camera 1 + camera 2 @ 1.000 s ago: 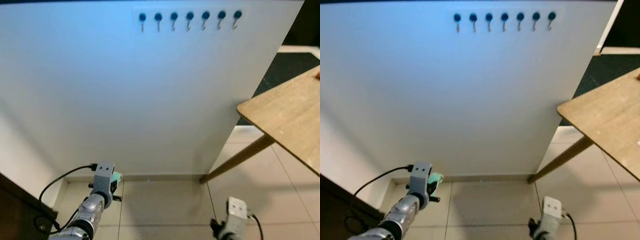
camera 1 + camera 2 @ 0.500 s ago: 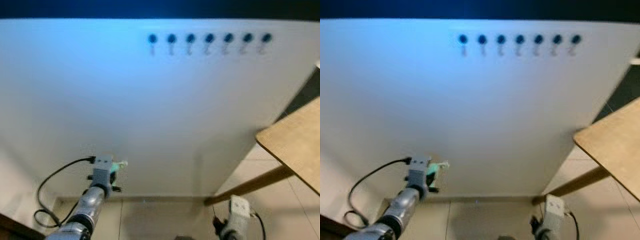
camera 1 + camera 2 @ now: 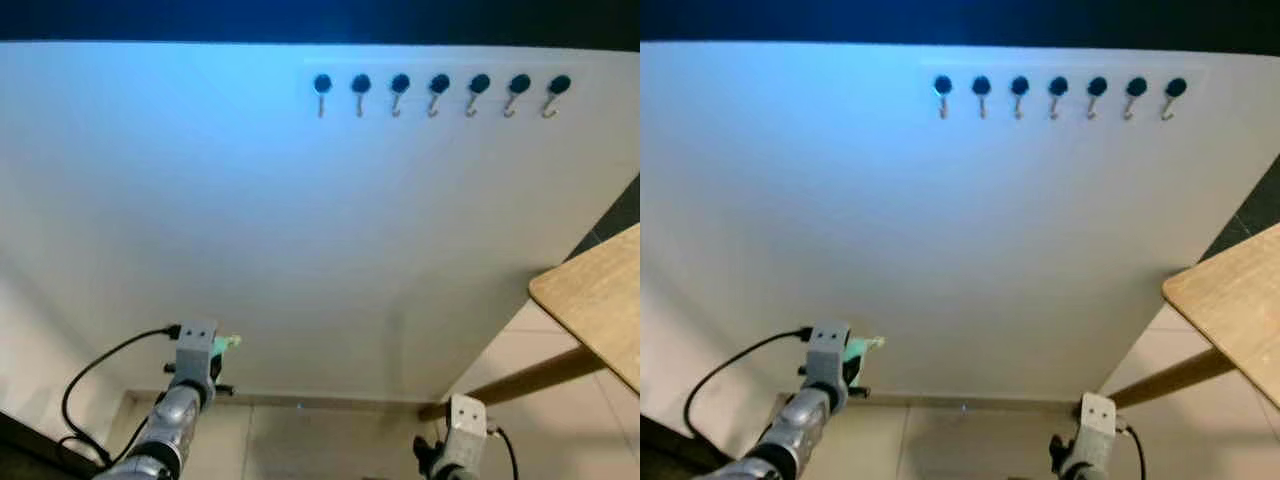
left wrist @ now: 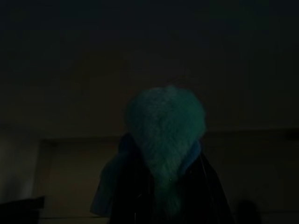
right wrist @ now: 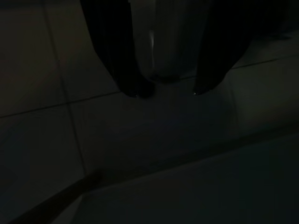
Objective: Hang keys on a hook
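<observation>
Keys hidden behind their green fluffy fob [image 4: 166, 135], clenched in left pincer [image 4: 163, 186]; right pincer [image 5: 168, 91] released.

Seven hooks [image 3: 436, 90] hang in one row on the white panel [image 3: 250, 220] — each with a dark round cap. One green fluffy key fob [image 4: 166, 135], two end effectors — left end effector [image 4: 161, 196], right end effector [image 5: 166, 91] — and one wooden desk [image 3: 595, 300].

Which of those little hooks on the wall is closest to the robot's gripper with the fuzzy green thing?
The hook at the left end of the row. The left gripper holds the fuzzy green keychain low down, left of all seven hooks, so that end hook is nearest.
</observation>
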